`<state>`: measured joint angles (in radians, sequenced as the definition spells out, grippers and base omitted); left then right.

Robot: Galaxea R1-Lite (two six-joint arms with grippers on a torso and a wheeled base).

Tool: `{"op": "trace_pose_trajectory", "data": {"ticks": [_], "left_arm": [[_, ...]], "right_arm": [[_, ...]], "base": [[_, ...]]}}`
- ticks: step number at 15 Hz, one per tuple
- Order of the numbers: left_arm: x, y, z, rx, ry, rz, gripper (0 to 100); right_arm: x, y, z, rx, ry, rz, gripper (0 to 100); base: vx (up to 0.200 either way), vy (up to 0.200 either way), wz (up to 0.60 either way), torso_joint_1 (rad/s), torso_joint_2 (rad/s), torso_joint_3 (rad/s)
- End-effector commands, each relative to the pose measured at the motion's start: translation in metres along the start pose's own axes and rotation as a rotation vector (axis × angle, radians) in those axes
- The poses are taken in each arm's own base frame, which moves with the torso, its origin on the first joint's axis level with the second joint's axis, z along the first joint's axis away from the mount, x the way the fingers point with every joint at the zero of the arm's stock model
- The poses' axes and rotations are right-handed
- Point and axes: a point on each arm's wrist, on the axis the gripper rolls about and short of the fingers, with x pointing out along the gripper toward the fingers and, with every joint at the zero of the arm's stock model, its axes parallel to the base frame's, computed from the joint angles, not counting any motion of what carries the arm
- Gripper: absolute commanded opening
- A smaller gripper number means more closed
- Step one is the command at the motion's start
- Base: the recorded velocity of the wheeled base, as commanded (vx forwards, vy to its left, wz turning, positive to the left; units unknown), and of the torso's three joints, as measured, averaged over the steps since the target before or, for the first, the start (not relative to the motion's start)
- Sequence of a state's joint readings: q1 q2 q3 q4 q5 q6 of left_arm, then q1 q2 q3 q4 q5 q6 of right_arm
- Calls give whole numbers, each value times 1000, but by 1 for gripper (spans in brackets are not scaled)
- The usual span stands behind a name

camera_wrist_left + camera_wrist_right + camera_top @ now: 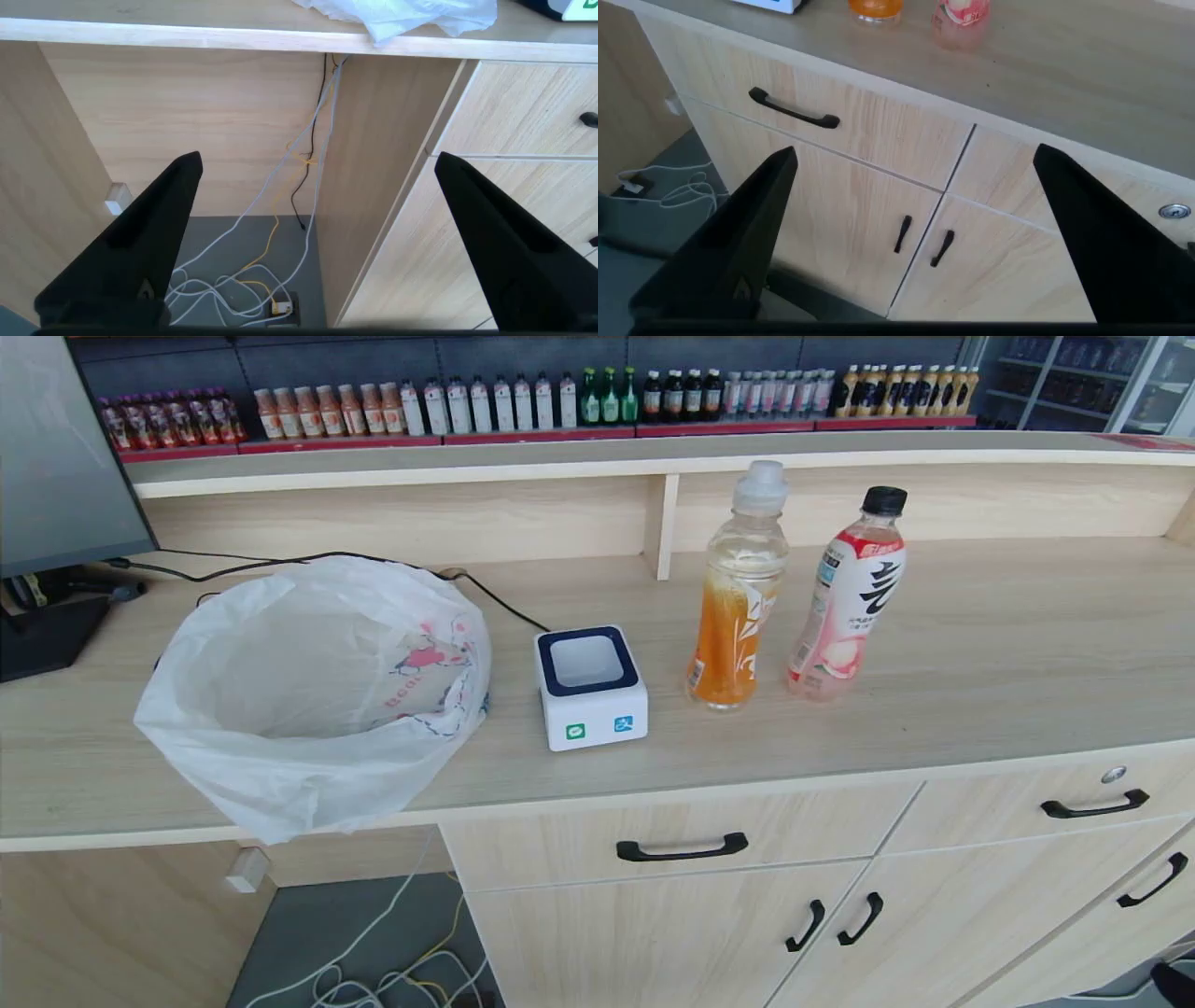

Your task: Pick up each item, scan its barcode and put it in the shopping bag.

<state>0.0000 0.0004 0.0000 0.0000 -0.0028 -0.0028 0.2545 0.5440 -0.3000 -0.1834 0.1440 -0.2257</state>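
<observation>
Currently your left end effector (313,252) is hanging low in front of the cabinet, under the front edge of the surface (980,653). It is released, its two dark fingers (140,252) spreading wide apart. Past them, loose cables (271,243) are lying on the floor in the open bay.

Your right end effector (910,252) is likewise hanging released, fingers wide apart. It is facing the drawer front with the black handle (794,109) and the two cabinet doors below it.

Up on the surface, the task's things are standing in a row:
- The shopping bag (313,700), thin white plastic, is sitting towards the left with its mouth gaping upward. Its lower fold is drooping over the front edge.
- The scanner (590,686), a small white box with a dark-rimmed window facing up, is sitting just beside the bag on its right. A black cord is running from behind it towards the monitor (65,448).
- The orange bottle (738,597), clear with a pale cap, is standing upright to the right of the scanner, apart from it.
- The pink bottle (845,607), black-capped, is standing upright just beside the orange bottle on its right, with a narrow gap showing between their bases.

Both bottles are standing well apart from the bag, with the scanner between. Behind the surface, a raised ledge and a wall shelf of drinks (560,401) are running across the back.
</observation>
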Motion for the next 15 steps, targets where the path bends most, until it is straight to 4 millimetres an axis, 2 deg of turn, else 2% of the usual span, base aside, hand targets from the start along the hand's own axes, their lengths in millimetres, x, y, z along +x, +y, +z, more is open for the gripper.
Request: {"op": "trace_pose_trajectory", "data": {"ticks": [1, 10, 13, 15], "left_arm": [[0, 0, 0, 0, 0, 0, 100], [0, 0, 0, 0, 0, 0, 100], [0, 0, 0, 0, 0, 0, 100], [0, 0, 0, 0, 0, 0, 100]], "right_arm": [[36, 2, 4, -22, 43, 130, 100], [148, 18, 12, 48, -7, 230, 100], [178, 20, 7, 62, -51, 140, 100], [197, 20, 6, 141, -100, 35, 100]], "base": [[0, 0, 0, 0, 0, 0], [0, 0, 0, 0, 0, 0], [0, 0, 0, 0, 0, 0], [0, 0, 0, 0, 0, 0]]}}
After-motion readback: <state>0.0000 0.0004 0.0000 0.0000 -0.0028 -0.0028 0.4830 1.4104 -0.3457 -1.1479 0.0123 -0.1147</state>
